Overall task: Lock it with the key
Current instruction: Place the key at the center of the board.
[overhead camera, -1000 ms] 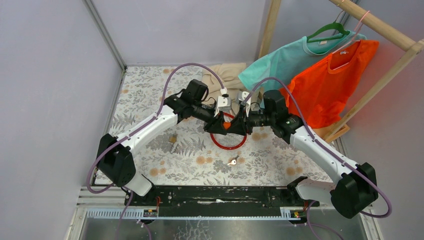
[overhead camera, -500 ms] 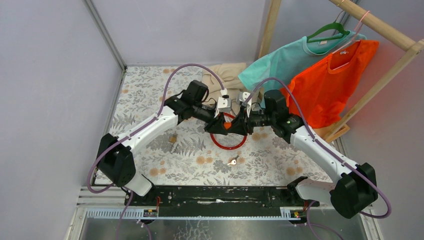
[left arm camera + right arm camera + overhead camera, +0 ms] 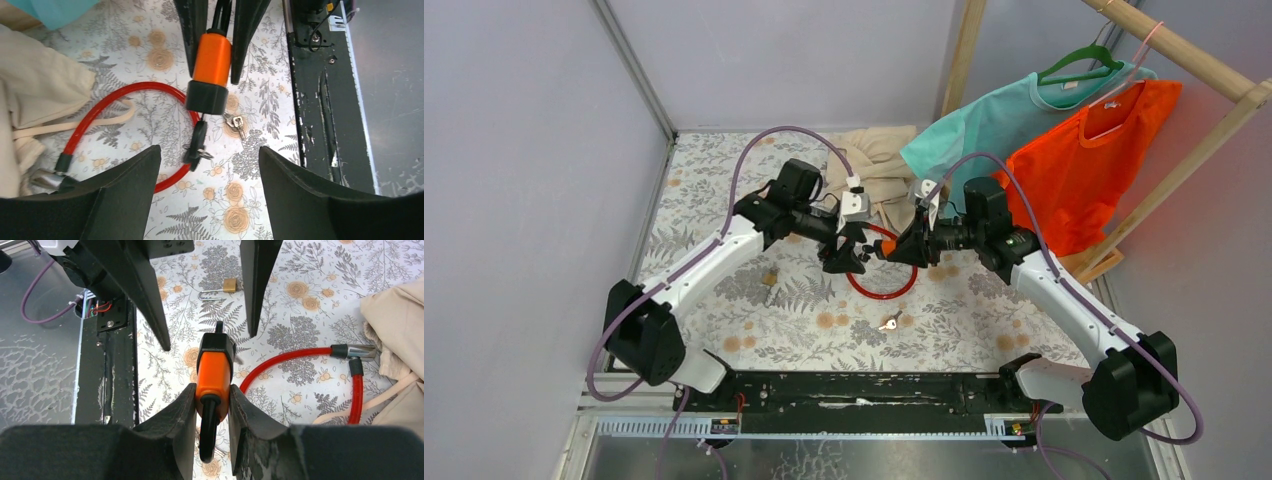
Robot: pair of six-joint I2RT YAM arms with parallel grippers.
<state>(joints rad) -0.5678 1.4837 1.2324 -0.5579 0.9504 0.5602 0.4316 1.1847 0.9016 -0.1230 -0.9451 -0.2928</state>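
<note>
Here, clamping the orange lock [image 3: 214,371], key [image 3: 199,143] at its end, in the right gripper [image 3: 212,399], opposite the wide-open left gripper [image 3: 209,152].

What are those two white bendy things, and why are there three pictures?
They are two robot arms, each ending in a two-finger claw called a gripper. One picture is taken from above and shows both arms. The other two come from little cameras on the wrists, so the black shapes at their edges are the robot's own fingers. The right gripper squeezes an orange lock. A key sticks out of the lock's end. The left gripper is open and faces that key. On the flowery table lie a red cable, a spare key, a small padlock and a beige cloth. Two shirts hang beside it.
</note>
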